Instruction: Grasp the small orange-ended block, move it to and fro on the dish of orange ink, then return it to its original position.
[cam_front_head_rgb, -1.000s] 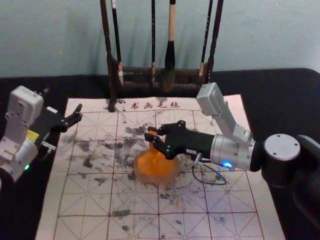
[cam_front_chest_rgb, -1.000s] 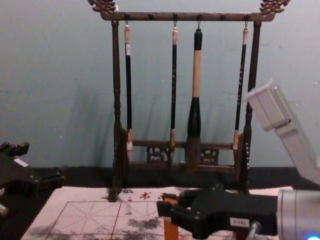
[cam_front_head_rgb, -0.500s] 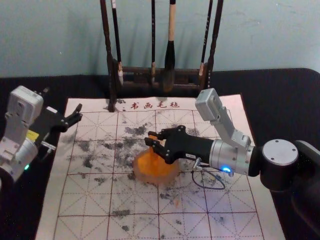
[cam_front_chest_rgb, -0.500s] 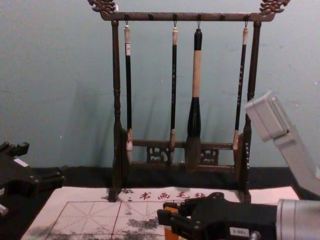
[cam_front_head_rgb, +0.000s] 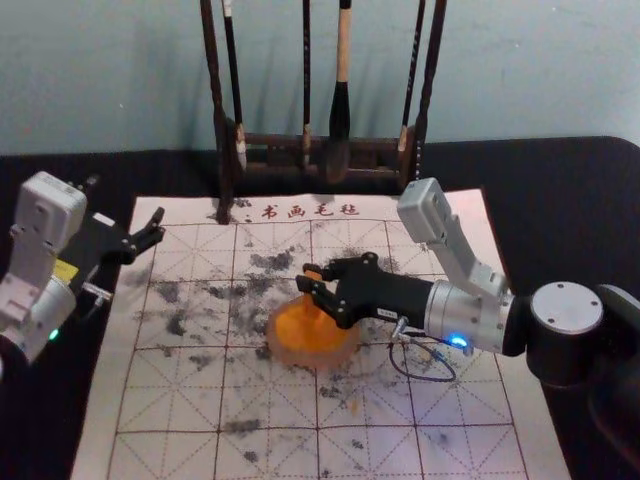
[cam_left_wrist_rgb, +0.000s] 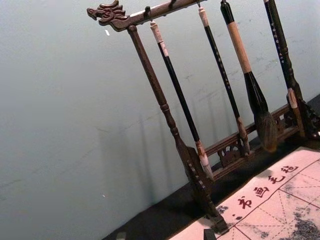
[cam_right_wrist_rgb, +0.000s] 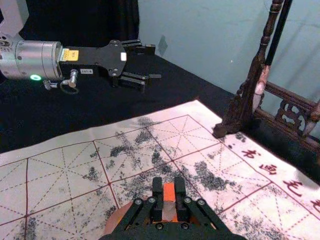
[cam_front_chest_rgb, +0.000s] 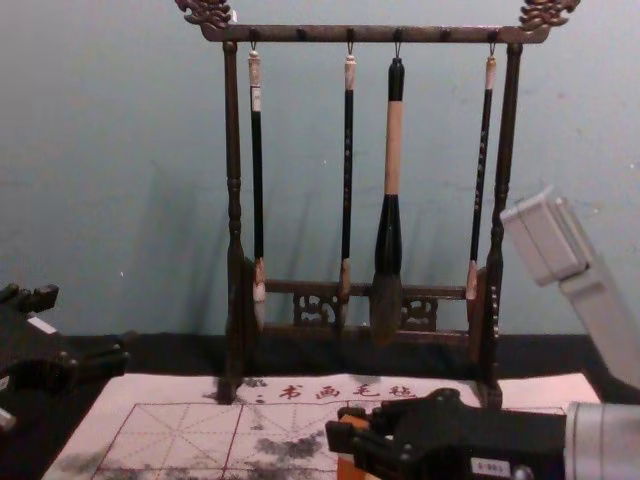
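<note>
The right pincer (cam_front_head_rgb: 305, 277) pinches the block (cam_right_wrist_rgb: 169, 192) upright over the dish (cam_front_head_rgb: 312, 357), mid-mat (cam_front_head_rgb: 180, 400). The left pincer (cam_front_head_rgb: 159, 226), spread, hangs by the mat's far left corner. Beyond, the rack (cam_front_head_rgb: 220, 130) with brushes (cam_front_head_rgb: 340, 110) bars the far side. The chest view adds its top bar (cam_front_chest_rgb: 370, 34); the right wrist view, the block's orange top.

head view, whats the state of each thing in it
block, gripped, lower part at the ink dish
right tool, closed on the block
left tool, open, raised beside the mat
ink dish, holding orange ink
mat, spread out, stained
brushes, hanging
rack, standing
</note>
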